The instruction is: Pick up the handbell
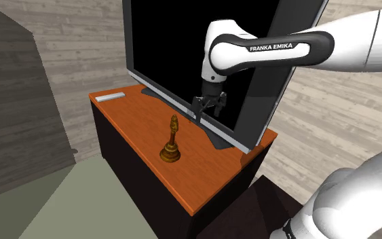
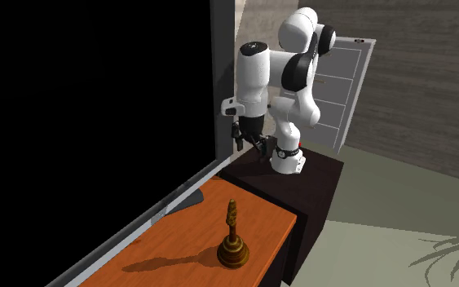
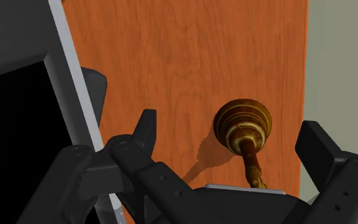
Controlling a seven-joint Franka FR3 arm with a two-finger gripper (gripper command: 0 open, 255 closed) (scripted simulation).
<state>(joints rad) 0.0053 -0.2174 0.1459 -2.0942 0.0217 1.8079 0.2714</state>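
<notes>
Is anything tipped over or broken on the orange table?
Nothing stands out. The handbell stands upright on the orange tabletop, apart from the big black screen. A flat grey remote lies at the shoulder view's left corner. The open gripper hangs above.

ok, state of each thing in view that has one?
handbell: upright on the cabinet top, handle up, not held
tool: open, holding nothing, above the top beside the TV, apart from the handbell
TV: standing on its base, screen black
flat grey slab: lying flat at the top's far corner
</notes>
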